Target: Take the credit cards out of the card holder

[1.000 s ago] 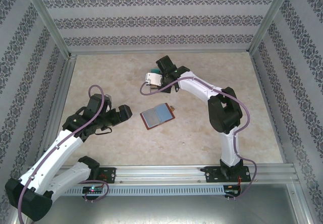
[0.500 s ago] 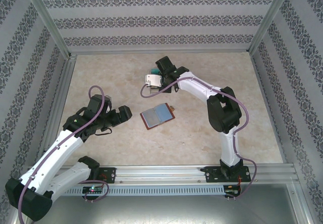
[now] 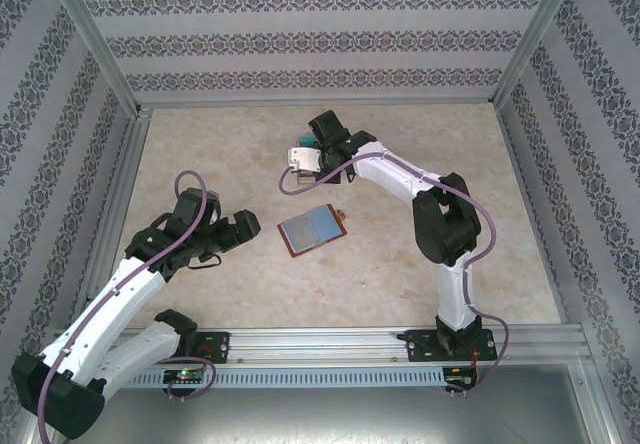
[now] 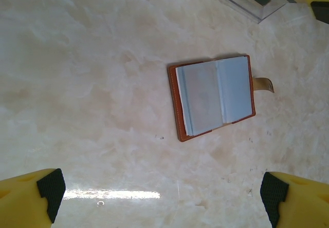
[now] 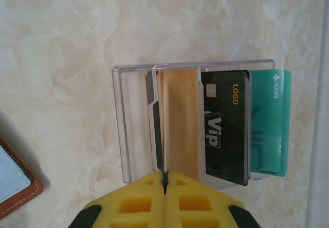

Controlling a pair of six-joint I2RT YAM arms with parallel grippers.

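Your top camera looks down from above and behind the arm bases [image 3: 190, 342], taking in the whole worktop [image 3: 220, 144]. Your left wrist camera faces down from some height, sharing the open card holder [image 4: 213, 97] with it. Your right wrist camera sits close over the clear card stand [image 5: 119, 125], whose corner the left wrist view also catches.

Left arm's [image 3: 125, 282] jaws gape wide; right arm [image 3: 395, 176] reaches forward, jaws clamped.

Found a pale marbled surface [image 3: 200, 154] bearing the open card holder [image 3: 313, 228] mid-way and, farther back, apart, a clear rack [image 5: 133, 125] holding credit cards [image 5: 224, 130].
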